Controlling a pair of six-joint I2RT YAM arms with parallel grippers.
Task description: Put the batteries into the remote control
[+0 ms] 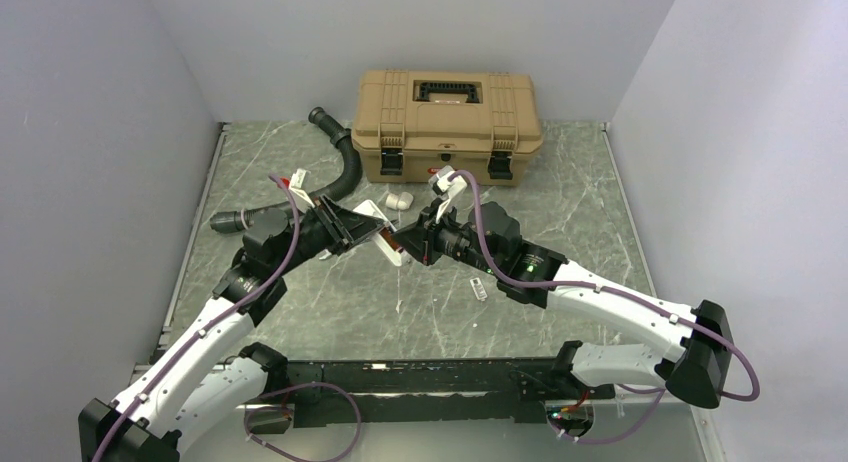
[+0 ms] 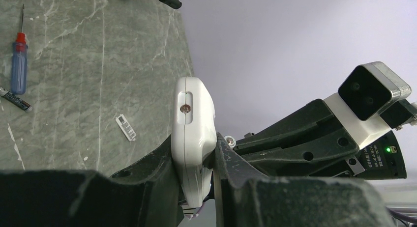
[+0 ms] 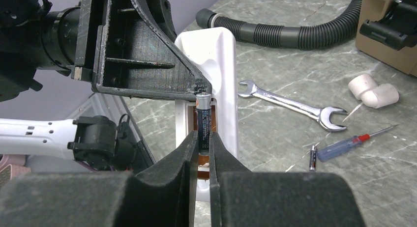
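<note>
The left pincer (image 2: pixel 195 160) grips the remote (image 2: pixel 193 116); the right pincer (image 3: pixel 200 144) holds a battery (image 3: pixel 203 114) at its open compartment.

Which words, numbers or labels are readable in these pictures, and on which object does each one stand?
No text can be read clearly.
On the right arm's wrist housing: small white print, too blurred.
On the battery in the right pincer: label print, too small.
On the loose white strip: dark marks, too small.
</note>
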